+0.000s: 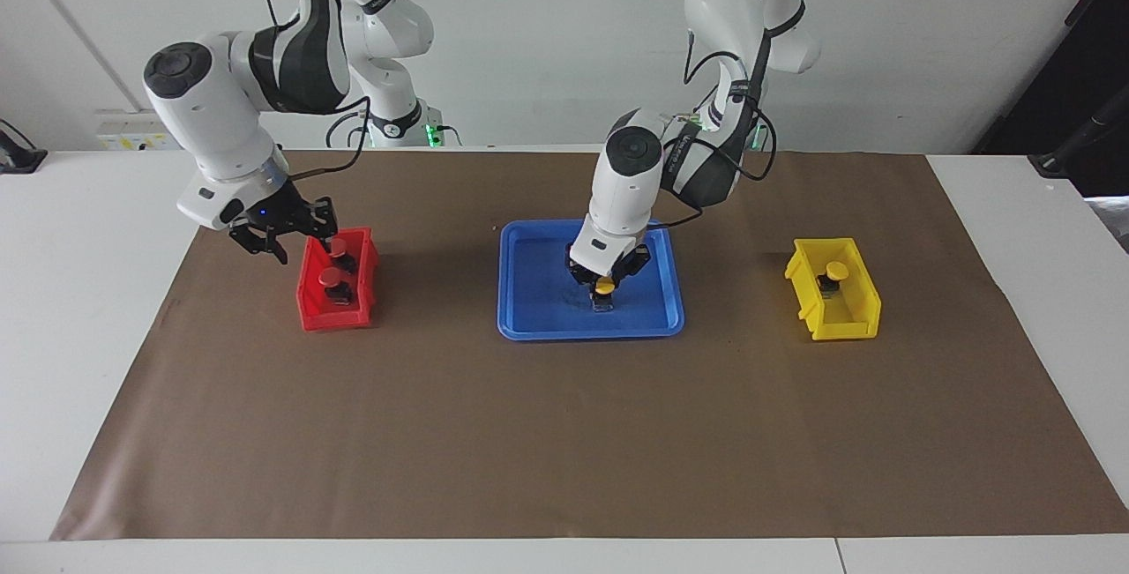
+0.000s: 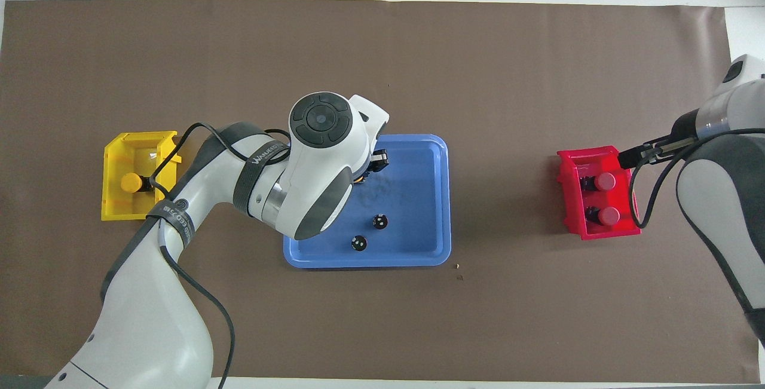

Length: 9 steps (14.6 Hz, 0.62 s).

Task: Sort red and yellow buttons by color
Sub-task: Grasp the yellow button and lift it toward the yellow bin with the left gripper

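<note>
Facing view: The left gripper [image 1: 605,290] is lowered into the blue tray [image 1: 538,292] at the middle of the brown mat [image 1: 564,433], its fingers closed on a yellow button [image 1: 604,287] that stands at the tray floor. The second yellow button [image 1: 835,274] sits inside the yellow bin [image 1: 860,314] at the left arm's end of the table. Two red buttons [image 1: 329,279] sit inside the red bin [image 1: 335,318] at the right arm's end, one nearer to the robots than the other. The right gripper [image 1: 291,234] hangs well above the red bin's edge, fingers spread apart and holding nothing.

Overhead view: The left arm covers much of the tray; the gripped yellow button [image 2: 359,179] shows only as a sliver at the arm's edge. Two small dark cylinders [image 2: 369,232] stand in the tray, nearer to the robots than the gripped button. The yellow bin [image 2: 113,198] holds its button [image 2: 130,182]; the red bin [image 2: 574,221] holds both red buttons [image 2: 606,198]. The right gripper [image 2: 642,153] is above the red bin's edge.
</note>
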Tool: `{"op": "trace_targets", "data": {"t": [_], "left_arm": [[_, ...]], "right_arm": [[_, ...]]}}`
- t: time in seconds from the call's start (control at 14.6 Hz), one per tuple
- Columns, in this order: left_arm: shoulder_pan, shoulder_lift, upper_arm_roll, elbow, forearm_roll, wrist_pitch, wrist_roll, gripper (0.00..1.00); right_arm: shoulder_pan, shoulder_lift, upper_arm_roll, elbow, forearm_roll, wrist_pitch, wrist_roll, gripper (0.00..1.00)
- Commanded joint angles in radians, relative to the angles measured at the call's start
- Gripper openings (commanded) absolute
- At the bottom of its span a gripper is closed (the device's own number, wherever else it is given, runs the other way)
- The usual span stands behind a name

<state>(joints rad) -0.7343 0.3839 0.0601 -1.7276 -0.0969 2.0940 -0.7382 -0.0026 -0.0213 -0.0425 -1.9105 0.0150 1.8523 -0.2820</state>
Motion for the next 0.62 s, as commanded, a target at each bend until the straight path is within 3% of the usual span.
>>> {"op": "trace_targets", "data": {"t": [0.0, 0.14, 0.34, 0.55], "left_arm": [[-0.016, -0.008, 0.021, 0.086, -0.004, -0.121, -0.006, 0.29], [0.022, -0.071, 0.044, 0.150, 0.000, -0.285, 0.025, 0.30], [0.212, -0.161, 0.053, 0.151, -0.001, -0.448, 0.366, 0.27], [0.402, -0.200, 0.063, 0.126, 0.041, -0.473, 0.628, 0.26]], "right_arm": [[-0.013, -0.015, 0.003, 0.109, -0.004, -0.128, 0.052, 1.00], [-0.025, -0.008, 0.000, 0.195, -0.009, -0.215, 0.096, 1.00], [-0.057, -0.009, -0.002, 0.217, -0.010, -0.266, 0.110, 1.00], [-0.132, -0.023, -0.003, 0.222, -0.007, -0.268, 0.110, 1.00]]}}
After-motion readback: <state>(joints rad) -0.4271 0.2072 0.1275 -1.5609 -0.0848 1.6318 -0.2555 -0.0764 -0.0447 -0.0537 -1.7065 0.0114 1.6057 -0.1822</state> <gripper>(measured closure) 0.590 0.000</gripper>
